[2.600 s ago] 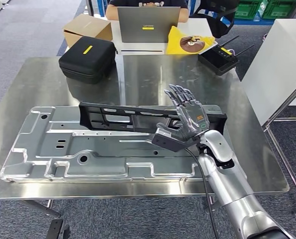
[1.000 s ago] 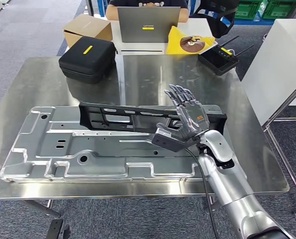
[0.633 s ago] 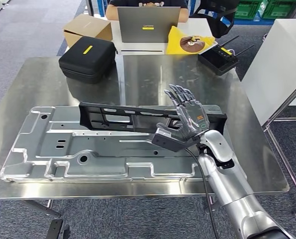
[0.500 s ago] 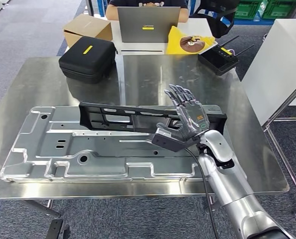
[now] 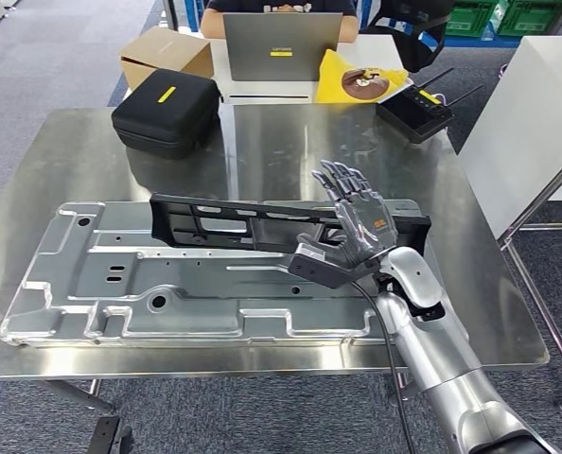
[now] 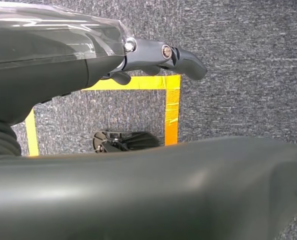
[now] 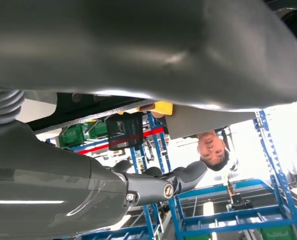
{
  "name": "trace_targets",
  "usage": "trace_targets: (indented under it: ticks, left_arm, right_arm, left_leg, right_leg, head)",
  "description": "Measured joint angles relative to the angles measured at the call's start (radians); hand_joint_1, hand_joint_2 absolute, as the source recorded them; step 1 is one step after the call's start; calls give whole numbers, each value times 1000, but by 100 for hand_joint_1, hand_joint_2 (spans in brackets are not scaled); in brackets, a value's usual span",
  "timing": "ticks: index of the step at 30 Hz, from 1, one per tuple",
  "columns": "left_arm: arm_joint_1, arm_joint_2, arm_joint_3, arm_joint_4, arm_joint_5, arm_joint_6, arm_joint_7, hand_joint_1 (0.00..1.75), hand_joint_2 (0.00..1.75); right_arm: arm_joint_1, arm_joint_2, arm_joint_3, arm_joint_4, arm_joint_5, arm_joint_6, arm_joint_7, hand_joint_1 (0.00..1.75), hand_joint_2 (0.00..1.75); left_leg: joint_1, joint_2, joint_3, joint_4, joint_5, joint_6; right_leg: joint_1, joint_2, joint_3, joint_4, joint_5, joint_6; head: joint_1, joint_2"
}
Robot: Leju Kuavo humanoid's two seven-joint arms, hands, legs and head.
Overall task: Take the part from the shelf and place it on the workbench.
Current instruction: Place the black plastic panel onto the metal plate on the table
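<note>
Big shiny table (image 5: pixel 278 142) with a flat grey metal plate (image 5: pixel 121 284) lying on top; long black part (image 5: pixel 220 222) resting across that plate; right hand (image 5: pixel 349 232) just by its end, fingers spread, holding nothing; left hand (image 6: pixel 154 52) hanging over carpet, can't tell open or closed.

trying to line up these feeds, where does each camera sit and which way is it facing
Head view: high on the body, looking forward and down at the steel table, the grey metal plate and the black part; the right hand shows, fingers spread.
Left wrist view: behind the hanging left hand, facing the carpet and yellow floor tape.
Right wrist view: behind the right hand, turned, facing blue racks and a person.
Shared: the right hand shows in the head and right wrist views.
</note>
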Motion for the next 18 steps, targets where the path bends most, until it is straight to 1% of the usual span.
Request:
trace_targets:
  ticks: [18]
  left_arm:
    - [0,0,0,0,0,0,0,0,0]
  right_arm:
    - [0,0,0,0,0,0,0,0,0]
  left_leg:
    - [0,0,0,0,0,0]
  right_leg:
    - [0,0,0,0,0,0]
  head:
    - [0,0]
